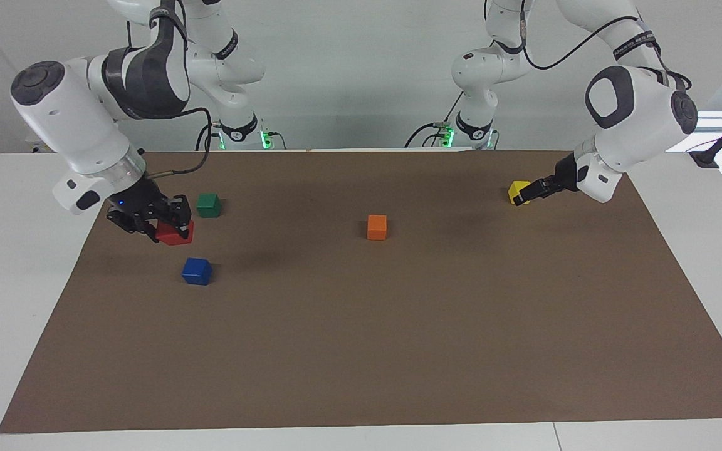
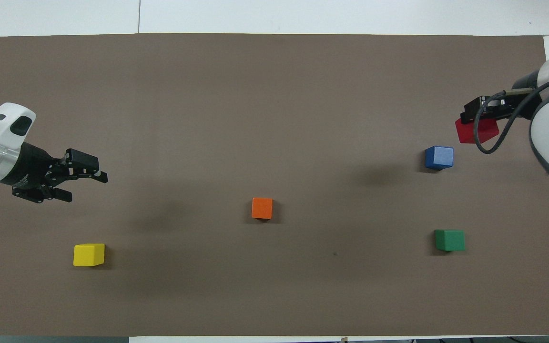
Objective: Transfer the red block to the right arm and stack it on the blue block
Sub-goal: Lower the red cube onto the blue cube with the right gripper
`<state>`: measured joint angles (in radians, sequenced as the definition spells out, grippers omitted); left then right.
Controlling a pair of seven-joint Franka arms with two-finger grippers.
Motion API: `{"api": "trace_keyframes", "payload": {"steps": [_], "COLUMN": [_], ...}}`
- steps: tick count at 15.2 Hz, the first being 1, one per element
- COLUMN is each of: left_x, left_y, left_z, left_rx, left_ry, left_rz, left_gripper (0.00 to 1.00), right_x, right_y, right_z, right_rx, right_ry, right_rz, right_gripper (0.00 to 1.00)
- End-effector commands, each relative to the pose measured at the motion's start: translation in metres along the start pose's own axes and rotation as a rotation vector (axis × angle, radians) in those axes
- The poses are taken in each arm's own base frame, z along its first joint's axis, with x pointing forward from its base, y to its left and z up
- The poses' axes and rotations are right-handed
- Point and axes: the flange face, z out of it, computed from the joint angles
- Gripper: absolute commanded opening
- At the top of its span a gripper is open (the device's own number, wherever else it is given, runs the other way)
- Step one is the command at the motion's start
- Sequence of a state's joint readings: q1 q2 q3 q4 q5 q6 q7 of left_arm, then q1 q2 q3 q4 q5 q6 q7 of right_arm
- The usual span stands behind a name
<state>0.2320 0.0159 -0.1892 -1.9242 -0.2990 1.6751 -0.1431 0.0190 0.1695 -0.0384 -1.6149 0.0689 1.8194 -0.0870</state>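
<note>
Right hand (image 1: 170, 228) grips the light, rigid red block (image 1: 176, 233) by opposite flat faces; left hand (image 2: 86, 174) waits open, empty.

I see a green cube (image 1: 209, 205) at upper left of the facing view and an orange cube (image 1: 376, 227) near centre. A yellow cube (image 1: 517, 191) sits upper right, all on the brown mat (image 1: 361, 351).

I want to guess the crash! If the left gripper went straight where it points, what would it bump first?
Probably the brown mat, short of the orange block. The left gripper hangs in the air, tilted down toward the table's middle. The yellow block sits off that line. Depth is unclear.
</note>
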Motion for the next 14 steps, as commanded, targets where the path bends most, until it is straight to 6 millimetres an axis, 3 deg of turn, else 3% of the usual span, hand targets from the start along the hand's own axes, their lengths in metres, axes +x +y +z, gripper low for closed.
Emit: {"api": "trace_keyframes", "payload": {"steps": [1,4,7,10,14], "left_x": [0.001,0.000,-0.009,-0.010,-0.015], "left_y": [-0.015,-0.020,-0.010,-0.006,0.003], "left_z": [-0.008,-0.015,-0.041,-0.062,-0.076], "left_rx": [0.039,0.111,0.301,0.305,0.332], "left_ry": [0.005,0.026,0.089,0.107,0.083], "left_rz": [0.083,0.108,0.165,0.167,0.178], "left_gripper": [1.00,1.00,1.00,1.00,1.00], "right_x": [0.008,0.004,-0.009,-0.030,-0.050], "right_y": [-0.011,-0.012,-0.006,-0.003,0.014], "right_z": [0.013,0.053,0.084,0.103,0.120], "right_rx": [-0.084,-0.102,-0.101,-0.099,-0.099], "right_ry": [0.039,0.095,0.140,0.144,0.138], "right_rz": [-0.007,-0.023,-0.024,-0.018,0.010], "right_gripper": [0.00,0.00,0.00,0.00,0.00]}}
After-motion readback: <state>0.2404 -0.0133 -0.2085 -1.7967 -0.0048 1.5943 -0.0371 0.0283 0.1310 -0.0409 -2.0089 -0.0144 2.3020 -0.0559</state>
